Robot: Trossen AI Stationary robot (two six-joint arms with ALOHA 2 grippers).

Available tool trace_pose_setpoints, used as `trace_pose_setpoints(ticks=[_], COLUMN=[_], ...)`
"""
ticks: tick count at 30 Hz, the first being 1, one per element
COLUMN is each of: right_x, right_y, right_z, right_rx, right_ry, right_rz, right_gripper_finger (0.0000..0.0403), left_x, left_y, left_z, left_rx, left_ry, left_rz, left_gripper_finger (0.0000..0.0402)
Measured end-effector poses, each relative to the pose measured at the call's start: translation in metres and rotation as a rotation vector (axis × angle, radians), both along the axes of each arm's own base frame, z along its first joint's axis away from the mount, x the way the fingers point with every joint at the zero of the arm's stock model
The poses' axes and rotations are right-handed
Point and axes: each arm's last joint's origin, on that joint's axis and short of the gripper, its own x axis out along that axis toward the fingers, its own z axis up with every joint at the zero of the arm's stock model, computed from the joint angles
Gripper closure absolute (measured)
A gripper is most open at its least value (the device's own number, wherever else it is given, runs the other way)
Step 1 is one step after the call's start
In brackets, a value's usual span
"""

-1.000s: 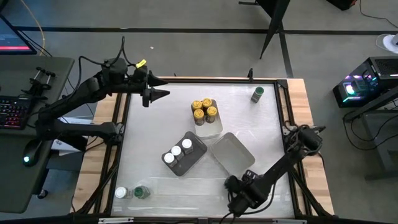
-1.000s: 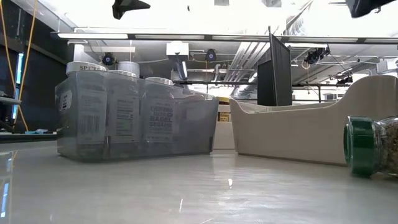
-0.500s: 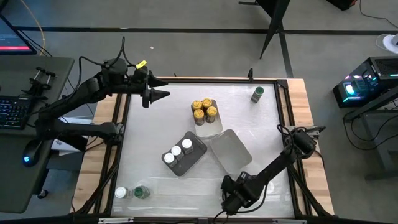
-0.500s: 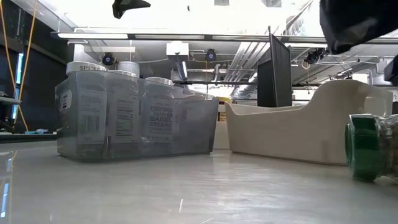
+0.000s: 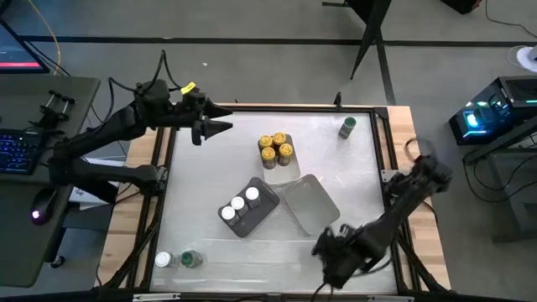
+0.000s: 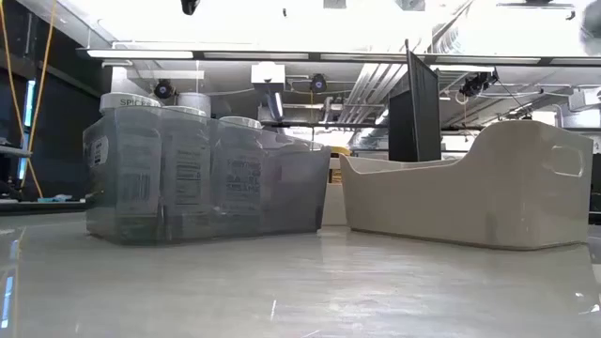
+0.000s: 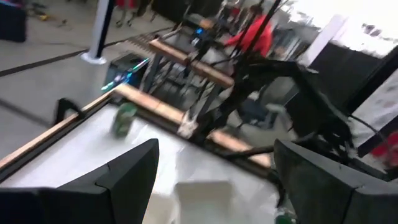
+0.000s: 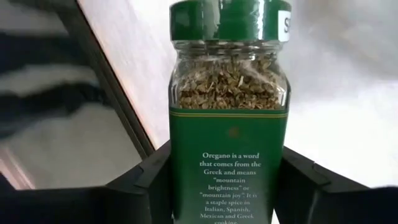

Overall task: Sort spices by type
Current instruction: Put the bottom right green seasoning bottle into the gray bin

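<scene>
My right gripper (image 5: 333, 254) hangs near the table's near edge, right of the middle, shut on a green-lidded oregano jar (image 8: 229, 93); the high view hides that jar under the gripper. My left gripper (image 5: 214, 127) hovers open over the far left corner. Yellow-lidded jars (image 5: 275, 148) stand in a white tray. White-lidded jars (image 5: 238, 205) stand in a grey tray (image 6: 207, 174). A white tray (image 5: 312, 204) sits beside it. One green-lidded jar (image 5: 346, 127) stands near the far right corner. A white-lidded jar (image 5: 163, 260) and a green-lidded jar (image 5: 190, 259) rest by the near left corner. My right gripper pinches the oregano jar between its two fingers (image 8: 155, 180) on the labelled lower body (image 8: 186, 180). The green lid (image 8: 230, 18) points away from the gripper. The jar is lifted clear of the table and no longer shows in the low view.
Dark rails frame the pale table top (image 5: 361, 168). A desk with a keyboard and mouse (image 5: 33, 214) stands beyond the left edge. Bare table lies between the trays and the right rail, and along the near edge.
My right gripper has risen from the table near the near edge, taking the green-lidded jar with it: the jar lay on its side at the right of the low view and has now left that view. The white tray has shifted slightly.
</scene>
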Motion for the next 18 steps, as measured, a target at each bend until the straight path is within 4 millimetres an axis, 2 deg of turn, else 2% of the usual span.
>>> trace_pose_setpoints(ticks=[4, 8, 13, 15, 18], right_x=[-0.002, 0.019, 0.052, 0.059, 0.061], right_y=[-0.041, -0.085, -0.118, -0.128, -0.138], right_z=[0.037, 0.055, 0.065, 0.066, 0.066], right_rx=[-0.110, -0.166, -0.067, -0.038, -0.054], right_ry=[-0.142, -0.258, -0.381, -0.403, -0.393], right_rz=[-0.105, -0.123, 0.056, 0.097, 0.130], right_gripper_finger=[0.0210, 0.0210, 0.0210, 0.0210, 0.0210], left_x=[0.027, 0.068, 0.117, 0.131, 0.143], left_y=[-0.005, -0.015, -0.041, -0.052, -0.065], left_z=[0.001, -0.007, -0.027, -0.037, -0.050], left_rx=[0.034, 0.197, 0.606, 0.747, 0.864], left_ry=[-0.005, 0.168, 0.390, 0.472, 0.568], left_rz=[-0.071, -0.208, -0.473, -0.547, -0.598], left_gripper_finger=[0.0096, 0.0096, 0.0096, 0.0096, 0.0096])
